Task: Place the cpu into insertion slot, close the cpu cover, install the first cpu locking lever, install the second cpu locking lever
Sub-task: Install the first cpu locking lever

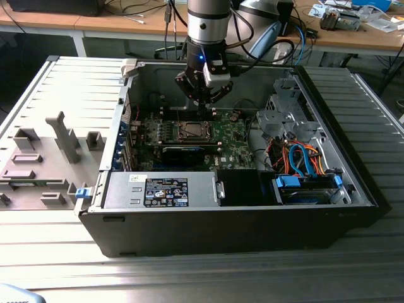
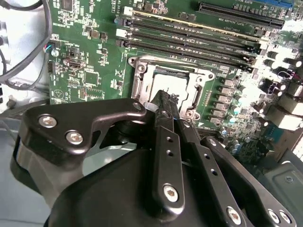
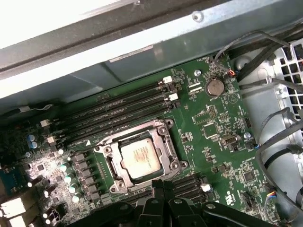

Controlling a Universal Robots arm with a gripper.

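Note:
The cpu point(image 3: 140, 158) lies silvery and flat in the insertion slot point(image 3: 166, 126) on the green circuit board point(image 3: 222, 156). The cpu cover point(image 3: 108, 159) lies flat as a metal frame around the chip's edges. In the exterior view the slot point(image 1: 191, 130) sits mid-board inside the open computer case, and my gripper point(image 1: 205, 105) hangs just above its far edge, not touching it. In the second wrist view my black gripper point(image 2: 164, 97) is shut with nothing between its fingers and covers part of the cpu point(image 2: 168, 81). The gripper point(image 3: 159, 185) also juts in beside the slot in the first wrist view.
Long dark memory slots point(image 3: 113, 111) run beside the socket. A long black card point(image 1: 183, 153) lies in front of it. A drive cage point(image 1: 285, 113), coloured cables point(image 1: 297, 158) and a power supply point(image 1: 165, 189) crowd the case. Grey fixtures point(image 1: 60, 136) stand on the table at the exterior view's left.

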